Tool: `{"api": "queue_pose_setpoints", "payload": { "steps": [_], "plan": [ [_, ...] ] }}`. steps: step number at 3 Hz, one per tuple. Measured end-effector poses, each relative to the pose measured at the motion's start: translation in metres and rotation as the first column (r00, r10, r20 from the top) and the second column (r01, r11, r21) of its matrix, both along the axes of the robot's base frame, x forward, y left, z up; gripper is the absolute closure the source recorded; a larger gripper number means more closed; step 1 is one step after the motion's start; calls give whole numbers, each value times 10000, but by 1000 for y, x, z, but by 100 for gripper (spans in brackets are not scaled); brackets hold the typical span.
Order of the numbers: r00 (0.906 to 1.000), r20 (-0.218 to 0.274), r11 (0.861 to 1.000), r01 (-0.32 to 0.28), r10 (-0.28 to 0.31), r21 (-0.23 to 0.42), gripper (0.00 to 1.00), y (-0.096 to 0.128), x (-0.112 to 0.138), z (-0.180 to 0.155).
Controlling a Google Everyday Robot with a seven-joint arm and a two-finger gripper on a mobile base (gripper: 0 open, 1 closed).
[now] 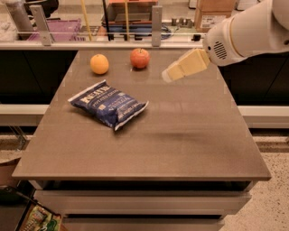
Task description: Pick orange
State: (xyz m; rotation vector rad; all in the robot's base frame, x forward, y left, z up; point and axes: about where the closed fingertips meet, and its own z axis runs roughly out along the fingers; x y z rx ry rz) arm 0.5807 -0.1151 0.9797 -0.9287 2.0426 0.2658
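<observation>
Brown table (189,149) has a blue chip bag (108,104) lying flat left of centre, turned at an angle. Red apple (140,58) sits near the back edge, and the gripper (168,76) hovers just right of it. Purple bin (61,30) and cardboard box (215,12) are behind.

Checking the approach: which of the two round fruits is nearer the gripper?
The red apple: it sits between the orange and the gripper, which hovers over the table to its right. The orange is farther left.

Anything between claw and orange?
Partly: the round red apple sits between the cream claw, hovering at right, and the round yellow-orange fruit, just behind the direct line. The crinkled blue chip bag lies off the path, nearer the camera.
</observation>
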Motion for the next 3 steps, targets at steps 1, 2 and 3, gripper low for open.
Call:
{"api": "queue_pose_setpoints", "payload": {
  "steps": [1,2,3],
  "plan": [
    [9976,463,9985,-519,511,179,0,16,18,2],
    [9909,813,9929,-1111,1074,417,0,38,32,1],
    [9846,975,9856,-1523,1449,732,0,64,45,-5]
  ]
}}
